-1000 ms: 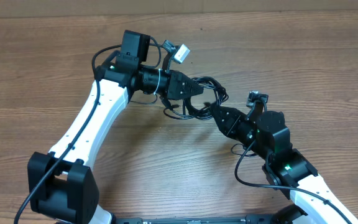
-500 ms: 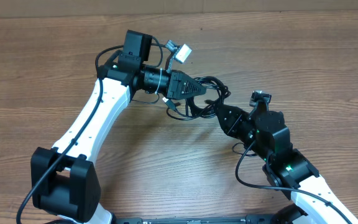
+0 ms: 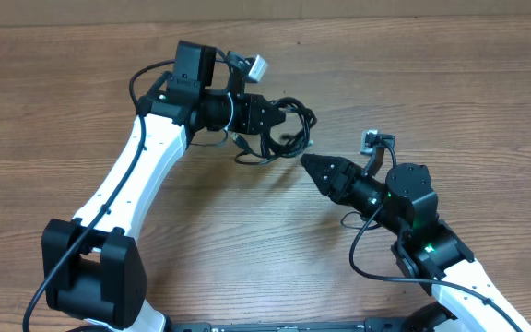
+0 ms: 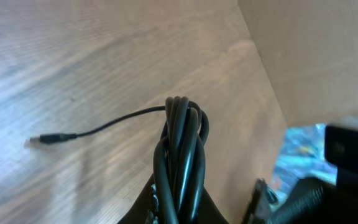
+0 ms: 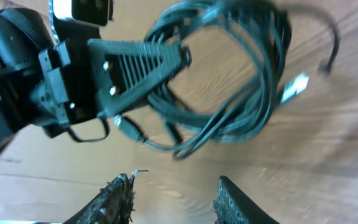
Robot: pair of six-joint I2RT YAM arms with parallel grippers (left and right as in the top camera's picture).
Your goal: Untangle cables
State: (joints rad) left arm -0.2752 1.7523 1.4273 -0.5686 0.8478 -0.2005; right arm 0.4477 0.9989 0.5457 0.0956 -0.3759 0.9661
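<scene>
Black cables (image 3: 291,131), bundled in loops, are pinched by my left gripper (image 3: 282,118) over the wooden table (image 3: 450,83); my right gripper (image 3: 312,164) sits nearby, fingers spread, empty.

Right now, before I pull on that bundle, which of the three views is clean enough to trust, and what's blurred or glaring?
Overhead: sharp, evenly lit, best to trust. Left wrist: the cables sit close to the lens and look soft; pale sheen on the table. Right wrist: cables smeared by blur, strands hard to separate.
</scene>
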